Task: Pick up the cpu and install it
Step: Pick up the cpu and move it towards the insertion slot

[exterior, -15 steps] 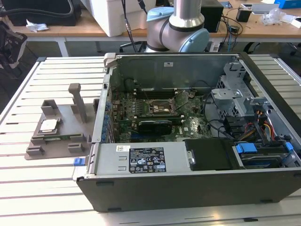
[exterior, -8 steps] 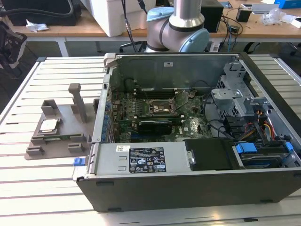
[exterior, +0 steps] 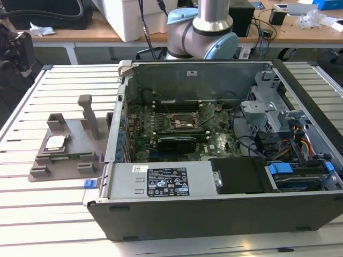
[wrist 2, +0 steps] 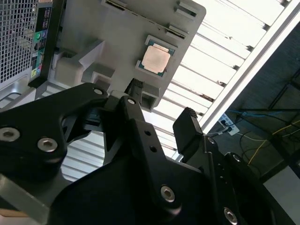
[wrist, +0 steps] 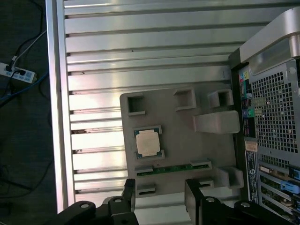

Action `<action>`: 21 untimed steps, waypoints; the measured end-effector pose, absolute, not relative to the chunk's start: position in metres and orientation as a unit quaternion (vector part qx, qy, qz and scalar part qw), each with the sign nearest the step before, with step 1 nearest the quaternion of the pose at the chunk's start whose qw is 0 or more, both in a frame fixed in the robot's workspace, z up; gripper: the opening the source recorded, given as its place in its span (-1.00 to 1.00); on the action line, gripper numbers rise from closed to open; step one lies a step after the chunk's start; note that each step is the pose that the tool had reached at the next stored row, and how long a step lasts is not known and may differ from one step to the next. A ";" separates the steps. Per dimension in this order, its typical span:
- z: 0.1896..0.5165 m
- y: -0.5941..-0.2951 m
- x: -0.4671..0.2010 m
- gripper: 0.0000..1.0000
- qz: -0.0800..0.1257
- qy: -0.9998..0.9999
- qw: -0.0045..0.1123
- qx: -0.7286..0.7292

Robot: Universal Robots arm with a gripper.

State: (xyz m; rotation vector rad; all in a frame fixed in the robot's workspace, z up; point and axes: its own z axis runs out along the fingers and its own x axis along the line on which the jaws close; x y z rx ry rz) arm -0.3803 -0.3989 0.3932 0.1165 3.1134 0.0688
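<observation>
The cpu [exterior: 56, 142] lies flat with its shiny silver top facing up, and it is slightly oblong, so one pair of sides is a little longer than the other. It sits in a pocket of the grey tray [exterior: 68, 165], and its sides line up with the pocket's sides. In both wrist views the cpu [wrist: 147, 142] [wrist 2: 156, 59] shows a thin dark rim around the bright top. Just beside its pocket, a thin green strip [wrist: 173, 167] lies in a long slot of the same tray [wrist: 187, 136]. A tall grey post [exterior: 88, 115] stands up from the tray at about two o'clock from the cpu in the exterior view. The tray rests on a silver table [exterior: 48, 219] made of long metal slats. In the exterior view the tray is at about nine o'clock from a big open computer case [exterior: 214, 217], just beside its wall. The case lies on its side and holds a green board [exterior: 177, 131], dark cables, a silver box with a white label [exterior: 169, 182] and a black box. The robot arm [exterior: 209, 27] shows at about twelve o'clock from the case. In the first wrist view the claw [wrist: 159, 187] is above the tray's edge near the green strip, apart from the cpu. Its two black fingers [wrist: 129, 187] stand about half open and hold nothing. The second wrist view also shows the claw [wrist 2: 161, 101] about half open.
</observation>
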 end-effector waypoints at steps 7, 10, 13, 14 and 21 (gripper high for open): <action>0.386 -0.399 -0.380 0.08 0.022 0.999 0.013 0.037; 0.383 -0.399 -0.380 0.08 0.022 0.999 0.013 0.037; 0.379 -0.399 -0.380 0.08 0.022 0.999 0.013 0.037; 0.379 -0.399 -0.380 0.08 0.022 0.999 0.013 0.037; 0.373 -0.399 -0.380 0.08 0.022 0.999 0.013 0.037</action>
